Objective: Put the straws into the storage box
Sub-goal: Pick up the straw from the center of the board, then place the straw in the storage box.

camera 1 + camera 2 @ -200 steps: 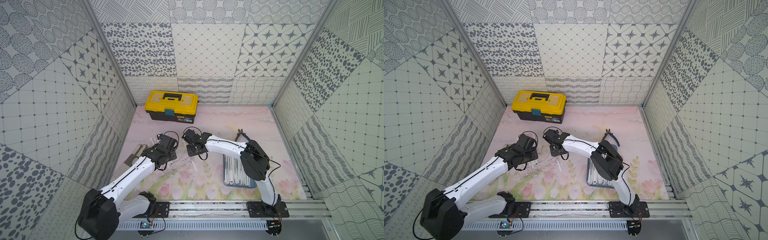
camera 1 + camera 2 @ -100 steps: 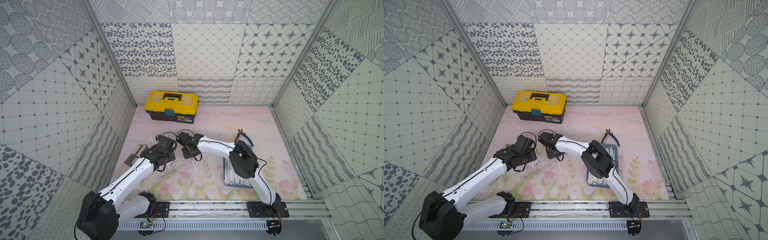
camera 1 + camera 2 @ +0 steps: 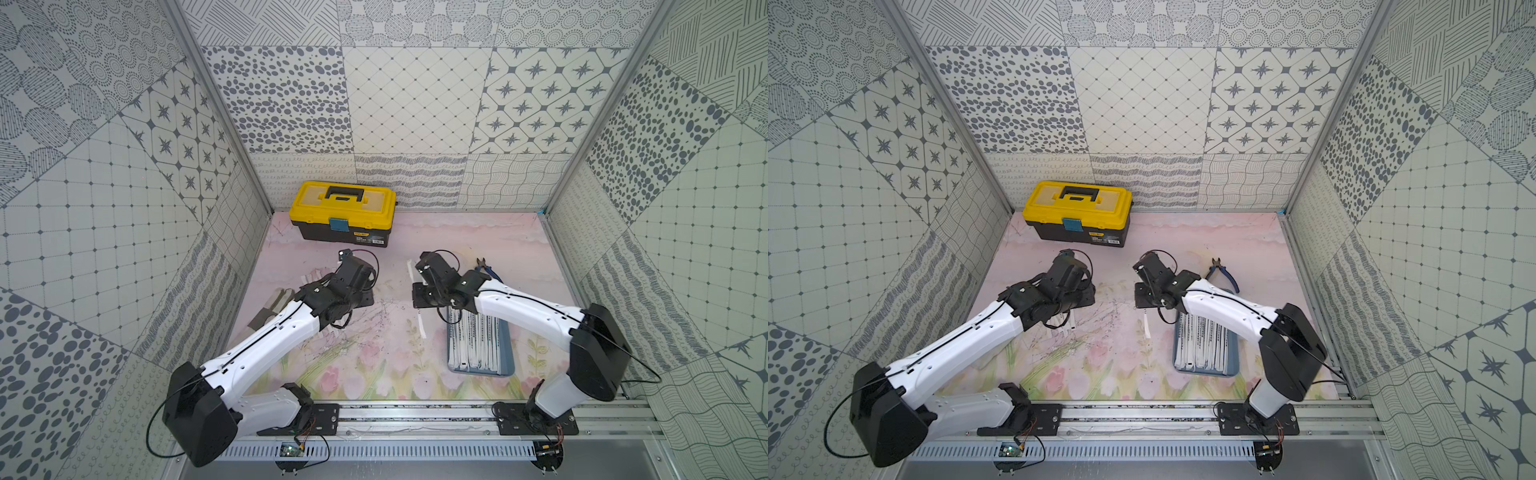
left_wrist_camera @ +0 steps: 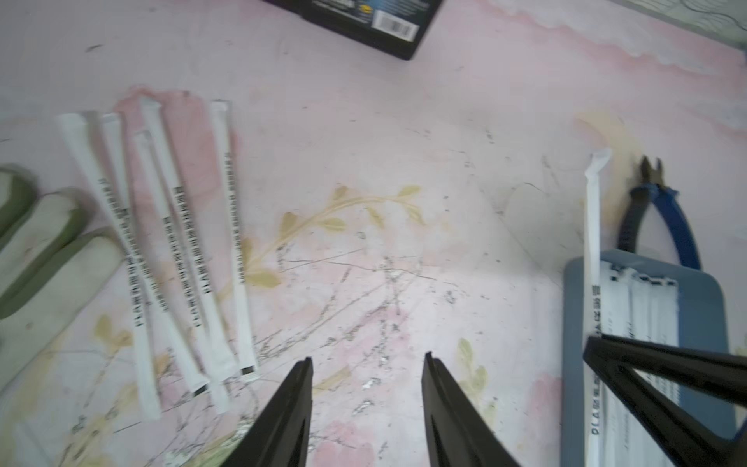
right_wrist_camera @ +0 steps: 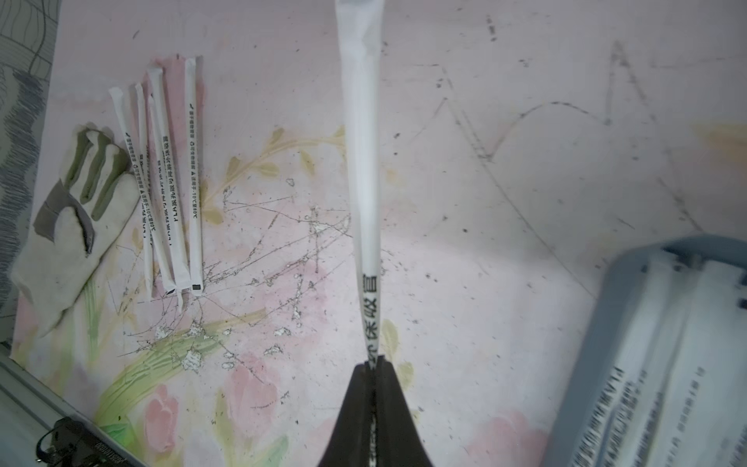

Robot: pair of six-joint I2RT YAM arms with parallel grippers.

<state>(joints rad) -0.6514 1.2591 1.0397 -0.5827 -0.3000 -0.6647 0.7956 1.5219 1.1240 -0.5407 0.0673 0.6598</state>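
1. Straws (image 3: 473, 345) are lying in the storage box (image 3: 506, 351); loose straws (image 4: 182, 242) are lying beside a glove (image 5: 72, 226).
2. Right gripper (image 5: 374, 366) is clamping one straw (image 5: 361, 161) just beside the box.
3. Left gripper (image 4: 367, 360) is hovering, jaws apart.

left arm (image 3: 266, 338) / right arm (image 3: 525, 305): smooth white link shells, small dark dots along the sides | joints: bulky rounded black housings (image 3: 595, 353) | cables (image 3: 623, 357): thin, black, looping off links and wrists | bases: flat black plates (image 3: 536, 419) | fingers (image 4: 291, 408): black, flat, tapering to points
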